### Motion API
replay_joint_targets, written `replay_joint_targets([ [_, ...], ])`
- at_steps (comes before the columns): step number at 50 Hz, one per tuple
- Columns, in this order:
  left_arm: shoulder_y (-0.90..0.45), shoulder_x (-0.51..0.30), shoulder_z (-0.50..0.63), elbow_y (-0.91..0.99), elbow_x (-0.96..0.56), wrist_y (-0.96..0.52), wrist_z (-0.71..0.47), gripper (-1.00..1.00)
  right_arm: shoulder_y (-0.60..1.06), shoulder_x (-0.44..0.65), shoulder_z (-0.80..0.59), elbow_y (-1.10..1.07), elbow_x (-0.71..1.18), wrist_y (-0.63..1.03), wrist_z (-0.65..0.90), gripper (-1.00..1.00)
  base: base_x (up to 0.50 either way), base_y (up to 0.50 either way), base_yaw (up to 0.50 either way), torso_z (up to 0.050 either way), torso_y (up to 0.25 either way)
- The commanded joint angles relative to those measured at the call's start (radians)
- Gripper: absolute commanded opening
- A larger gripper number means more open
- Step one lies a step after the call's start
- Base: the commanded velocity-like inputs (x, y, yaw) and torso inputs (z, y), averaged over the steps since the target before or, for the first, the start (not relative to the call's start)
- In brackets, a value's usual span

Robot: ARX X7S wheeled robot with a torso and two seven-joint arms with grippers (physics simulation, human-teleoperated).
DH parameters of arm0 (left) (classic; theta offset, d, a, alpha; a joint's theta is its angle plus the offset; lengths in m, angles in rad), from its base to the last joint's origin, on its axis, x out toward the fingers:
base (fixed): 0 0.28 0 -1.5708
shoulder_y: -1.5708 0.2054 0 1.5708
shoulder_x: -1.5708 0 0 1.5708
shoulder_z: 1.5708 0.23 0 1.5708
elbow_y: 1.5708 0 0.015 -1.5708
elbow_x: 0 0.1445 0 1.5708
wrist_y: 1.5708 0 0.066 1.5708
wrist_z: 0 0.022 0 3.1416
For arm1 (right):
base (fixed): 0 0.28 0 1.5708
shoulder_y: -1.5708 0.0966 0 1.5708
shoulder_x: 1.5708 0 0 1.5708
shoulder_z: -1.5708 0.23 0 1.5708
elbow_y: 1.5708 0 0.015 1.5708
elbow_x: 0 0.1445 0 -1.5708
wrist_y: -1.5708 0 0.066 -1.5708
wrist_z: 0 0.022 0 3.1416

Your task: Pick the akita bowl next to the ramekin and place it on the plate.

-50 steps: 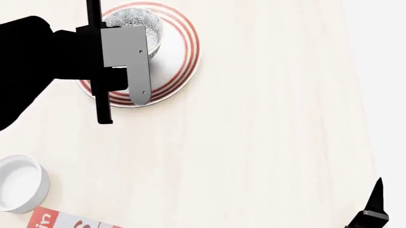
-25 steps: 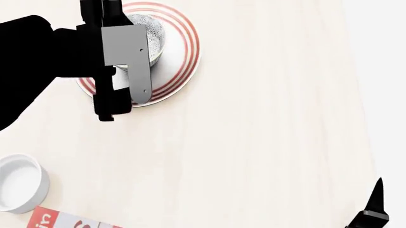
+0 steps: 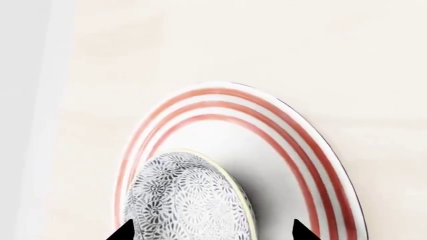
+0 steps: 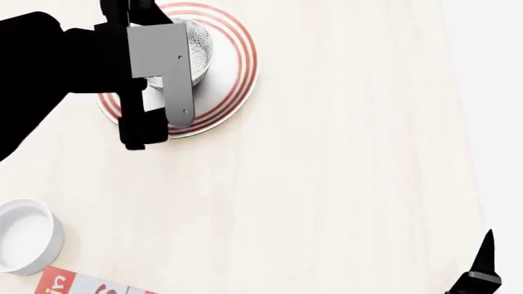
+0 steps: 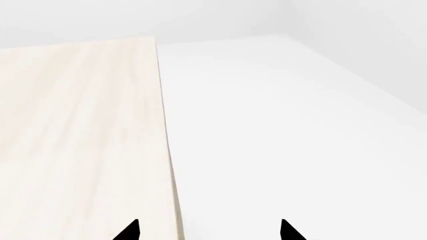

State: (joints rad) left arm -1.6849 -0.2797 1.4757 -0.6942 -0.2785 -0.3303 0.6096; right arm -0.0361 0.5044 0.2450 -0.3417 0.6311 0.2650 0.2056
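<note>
The akita bowl, grey-and-white lacy, sits on the red-ringed plate at the far left of the table. My left gripper hovers over the plate, open, with its fingertips either side of the bowl and a gap on one side. The white ramekin stands near the front left edge. My right gripper is open and holds nothing, over the table's right edge.
A red-and-white box lies at the front left beside the ramekin. The pale wooden table ends at the right, where the white floor shows.
The left gripper's black body looks wider than a second ago and has shifted slightly away with the arm. The bowl now shows a little further right on the plate. The right arm is unmoved.
</note>
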Motion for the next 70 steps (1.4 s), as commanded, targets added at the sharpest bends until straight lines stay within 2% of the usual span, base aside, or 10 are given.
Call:
replay_joint_targets([
  [1, -0.011, 0.009, -0.037, 0.045, -0.003, -0.016, 0.022, 1.00, -0.001, -0.019, 0.024, 0.009, -0.017, -0.010, -0.018, 1.00, 0.00, 0.00, 0.00, 0.000, 0.000],
  [20, -0.004, -0.016, -0.044, 0.144, -0.018, -0.065, 0.009, 1.00, 0.002, -0.019, 0.017, 0.009, -0.020, -0.009, -0.014, 1.00, 0.00, 0.00, 0.00, 0.000, 0.000],
  [50, -0.064, -0.115, -0.100, 0.436, -0.082, -0.254, -0.032, 1.00, -0.005, -0.011, 0.019, 0.001, -0.012, -0.006, -0.011, 1.00, 0.00, 0.00, 0.00, 0.000, 0.000],
  [60, -0.094, -0.142, -0.163, 0.496, -0.121, -0.309, -0.067, 1.00, -0.004, -0.009, 0.017, 0.001, -0.012, -0.006, -0.010, 1.00, 0.00, 0.00, 0.00, 0.000, 0.000],
  [70, -0.121, -0.198, -0.284, 0.597, -0.205, -0.398, -0.145, 1.00, -0.011, -0.008, 0.019, -0.005, -0.011, -0.008, -0.010, 1.00, 0.00, 0.00, 0.00, 0.000, 0.000],
])
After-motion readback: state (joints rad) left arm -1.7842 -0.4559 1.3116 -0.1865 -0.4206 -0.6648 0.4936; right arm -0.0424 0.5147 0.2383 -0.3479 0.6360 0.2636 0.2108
